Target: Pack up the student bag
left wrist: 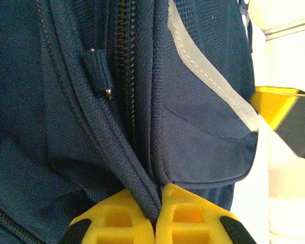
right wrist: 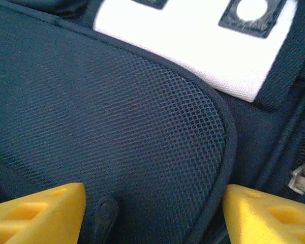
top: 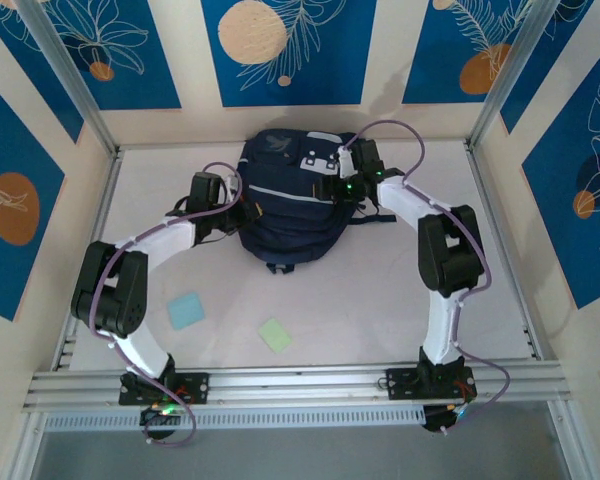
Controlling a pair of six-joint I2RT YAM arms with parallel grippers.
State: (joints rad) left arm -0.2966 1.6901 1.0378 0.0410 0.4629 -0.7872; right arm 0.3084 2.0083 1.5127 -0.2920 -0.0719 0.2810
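1. Nearest the arm bases, a flat pale-blue square piece [top: 187,311] and a flat pale-green square piece [top: 275,334] lie on the white table [top: 400,300], well apart from the bag. Judged from this, nothing is packed yet.
2. Mid-table, the left gripper [left wrist: 154,208] is clamped tight on a fold of piped seam beside the dark zip [left wrist: 124,76] of the large navy-blue fabric student bag [top: 290,205]. Risk: the thin fold may slip from the yellow fingers [left wrist: 185,213] under a pull, or the whole bag may drag.
3. Farther back, the right gripper [right wrist: 152,213] stands wide open over the bag's navy mesh panel [right wrist: 142,117], holding nothing. Risk: closing here would pinch mesh and miss the small grey zip pull [right wrist: 304,178] off to one side.
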